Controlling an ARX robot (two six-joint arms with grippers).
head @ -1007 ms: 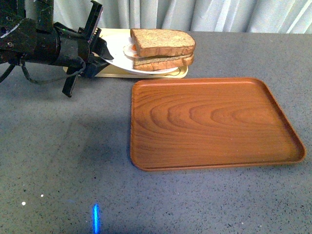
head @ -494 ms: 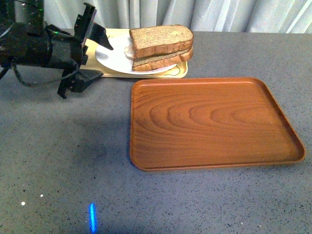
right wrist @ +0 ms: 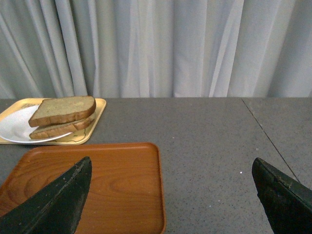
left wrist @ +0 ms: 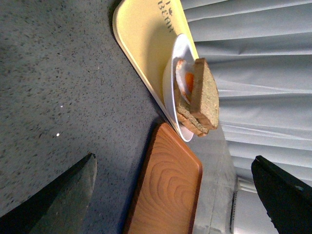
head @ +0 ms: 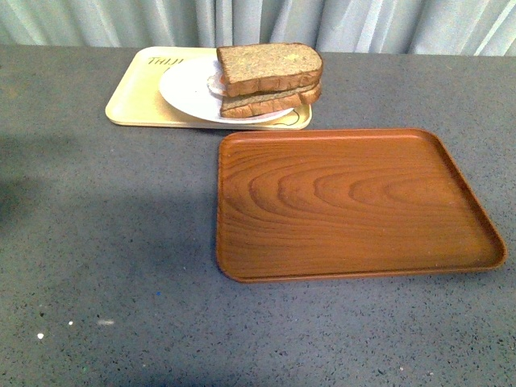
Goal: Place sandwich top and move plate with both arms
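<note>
The sandwich top [head: 268, 66], a speckled brown slice, lies on the lower slice on the white plate [head: 187, 93] at the back of the table. The plate rests on the cream tray [head: 133, 101]. Orange egg shows between the slices in the left wrist view, where the sandwich top [left wrist: 204, 92] and plate [left wrist: 171, 83] appear edge-on. The right wrist view shows the sandwich top [right wrist: 63, 109] and plate [right wrist: 14, 127] far off. No arm shows in the front view. My left gripper [left wrist: 175, 195] and right gripper [right wrist: 170, 195] are open and empty, well away from the plate.
A brown wooden tray [head: 355, 201] lies empty in front of the plate, right of centre; it also shows in the left wrist view [left wrist: 168, 195] and the right wrist view [right wrist: 92, 185]. Grey curtains hang behind the grey table [head: 105, 242].
My left arm was beside the plate's left rim a second ago, lifting it; it has let go and drawn back out of the front view. The plate lies flat on the cream tray.
</note>
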